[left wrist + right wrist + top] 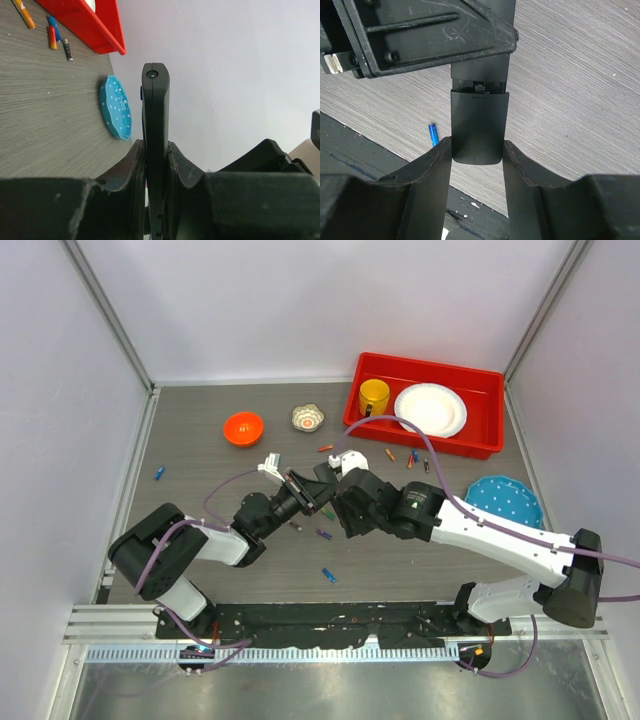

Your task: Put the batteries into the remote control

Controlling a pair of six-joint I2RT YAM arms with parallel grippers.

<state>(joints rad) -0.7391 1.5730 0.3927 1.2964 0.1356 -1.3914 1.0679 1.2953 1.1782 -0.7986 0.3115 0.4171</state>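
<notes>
The remote control [156, 110] is a slim black bar held above the table, seen edge-on in the left wrist view. My left gripper [156, 146] is shut on its two flat faces. In the right wrist view my right gripper [477, 146] presses on both side edges of the remote control's [479, 120] rounded end panel, with a seam just above it. From the top view the left gripper [297, 490] and right gripper [336, 500] meet at mid-table. Loose batteries lie around: a blue one [328, 575], a purple one [322, 534], and several [413, 458] near the tray.
A red tray [482, 390] at the back right holds a yellow mug [375, 397] and a white plate [430, 410]. A blue dotted plate [505, 502] lies on the right. An orange bowl [243, 427] and a small patterned bowl [308, 418] stand behind the grippers.
</notes>
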